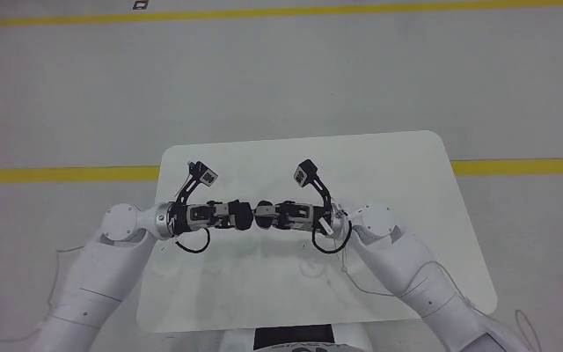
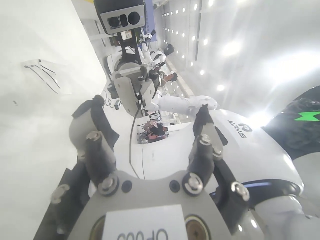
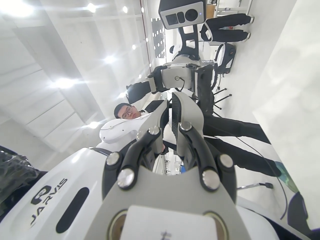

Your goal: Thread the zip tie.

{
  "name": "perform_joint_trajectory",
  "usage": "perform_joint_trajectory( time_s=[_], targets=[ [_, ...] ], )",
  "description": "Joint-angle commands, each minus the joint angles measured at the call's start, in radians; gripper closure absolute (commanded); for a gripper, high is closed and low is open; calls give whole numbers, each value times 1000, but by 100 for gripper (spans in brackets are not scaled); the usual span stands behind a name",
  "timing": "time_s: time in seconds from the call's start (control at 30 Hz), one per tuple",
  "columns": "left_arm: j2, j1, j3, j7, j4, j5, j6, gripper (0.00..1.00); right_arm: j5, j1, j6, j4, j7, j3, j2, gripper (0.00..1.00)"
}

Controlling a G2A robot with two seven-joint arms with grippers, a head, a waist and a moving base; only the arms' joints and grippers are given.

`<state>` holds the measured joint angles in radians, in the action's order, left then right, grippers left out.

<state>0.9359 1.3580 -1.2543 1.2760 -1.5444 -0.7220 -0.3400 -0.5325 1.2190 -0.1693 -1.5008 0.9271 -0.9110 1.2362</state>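
Both arms meet over the middle of the white table (image 1: 396,176), their grippers facing each other tip to tip. My left gripper (image 1: 246,214) (image 2: 150,111) is open, its dark-tipped fingers (image 2: 95,108) spread wide with nothing between them. My right gripper (image 1: 264,213) (image 3: 170,108) is shut, its fingers (image 3: 186,108) pressed to a thin slit in which I see nothing. A few thin dark strips (image 2: 46,76) that look like zip ties lie flat on the table by a clear sheet, off to the side of my left gripper. A tiny dark bit (image 2: 15,103) lies near them.
Black cables (image 1: 189,245) hang in loops under both wrists. The table has rounded corners, with bare room at the back and right. Grey floor with yellow lines (image 1: 70,173) surrounds it.
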Motion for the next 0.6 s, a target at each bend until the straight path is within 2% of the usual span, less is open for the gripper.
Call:
perform_joint_trajectory(
  time_s=[0.0,0.17,0.57],
  targets=[
    [0,-1,2,1,4,-1,0,62,5,-1,2,1,-2,0,0,100],
    [1,-5,2,-1,15,-1,0,73,28,-5,8,4,-4,-5,-1,100],
    [4,-18,15,-2,32,-2,0,80,42,-7,19,-3,12,-16,-5,100]
  ],
)
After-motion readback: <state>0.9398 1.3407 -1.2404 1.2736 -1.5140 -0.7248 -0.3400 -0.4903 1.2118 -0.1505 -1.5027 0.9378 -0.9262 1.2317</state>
